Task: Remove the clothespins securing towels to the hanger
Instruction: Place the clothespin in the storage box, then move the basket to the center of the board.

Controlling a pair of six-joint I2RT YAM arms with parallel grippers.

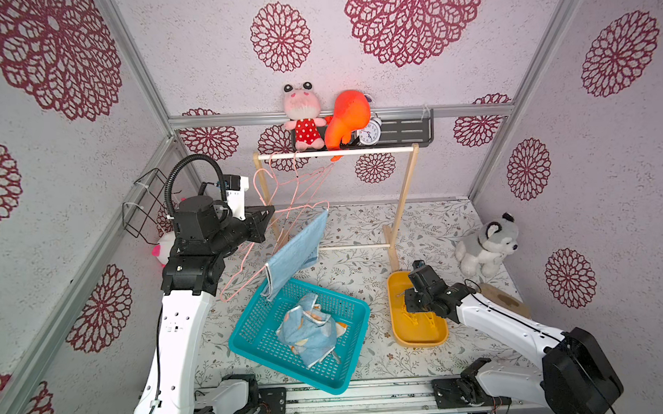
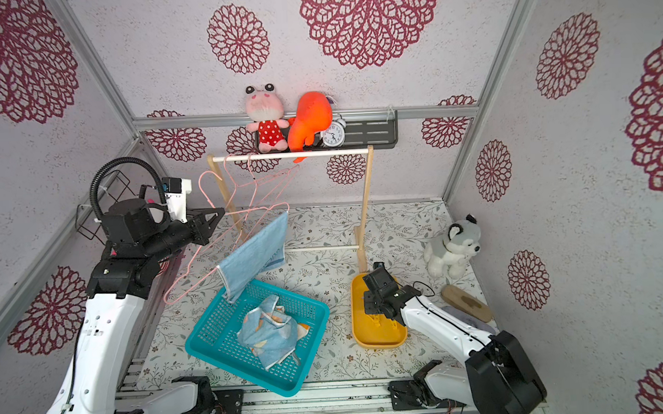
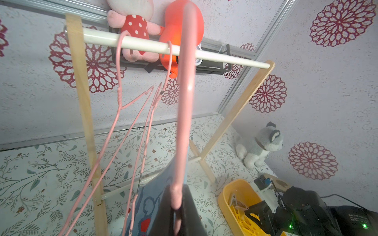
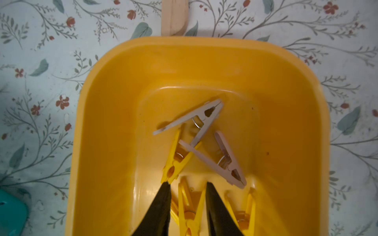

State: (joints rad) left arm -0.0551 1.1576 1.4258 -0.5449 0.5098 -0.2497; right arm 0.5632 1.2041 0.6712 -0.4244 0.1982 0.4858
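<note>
Several clothespins (image 4: 206,114): lying in yellow tray (image 4: 122,102)
Right gripper (image 4: 187,185): spread above them
Left gripper (image 3: 177,197): pinching pink hanger (image 3: 185,102)
Blue towel (image 1: 297,251): on hanger

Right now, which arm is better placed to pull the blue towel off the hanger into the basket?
Probably right. The right jaws stand open over the yellow tray, gripping nothing. The left jaws are shut on the pink hanger, carrying the blue towel above the teal basket.

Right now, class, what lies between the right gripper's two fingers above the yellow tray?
In the right wrist view, a yellow clothespin lies in the gap of the right gripper, inside the yellow tray.
</note>
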